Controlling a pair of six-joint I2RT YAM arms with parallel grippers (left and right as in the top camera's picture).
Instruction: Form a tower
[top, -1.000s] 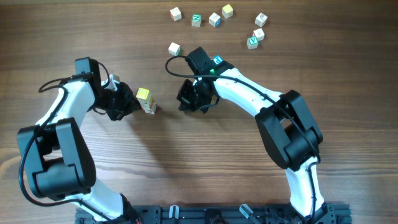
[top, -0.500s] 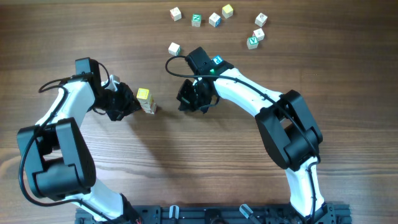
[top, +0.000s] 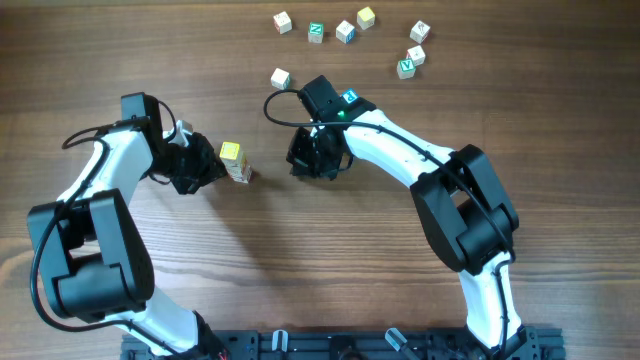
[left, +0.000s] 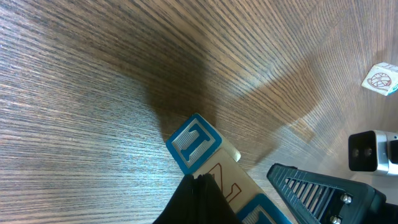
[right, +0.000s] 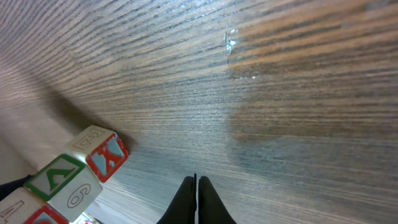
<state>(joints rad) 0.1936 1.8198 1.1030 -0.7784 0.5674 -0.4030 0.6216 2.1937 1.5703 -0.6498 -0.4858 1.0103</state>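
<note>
The tower (top: 236, 162) is a slim stack of letter cubes left of the table's centre, with a pale yellow cube (top: 231, 152) on top. In the left wrist view the tower (left: 214, 165) shows a blue-framed face and a red-marked one. My left gripper (top: 211, 164) is shut, with its tips right up against the tower's left side (left: 198, 182). My right gripper (top: 303, 160) is also shut and holds nothing. It hovers a short way to the right of the stack. In the right wrist view the right gripper (right: 196, 183) is over bare wood and the tower (right: 74, 180) stands at lower left.
One loose letter cube (top: 280, 78) lies behind the right gripper. Several more loose cubes (top: 345, 32) are scattered along the far edge, some just right (top: 411, 60) of centre. The arm bases stand at the near edge.
The right gripper has edged slightly to the right, away from the tower. The left arm and the tower have not moved.
</note>
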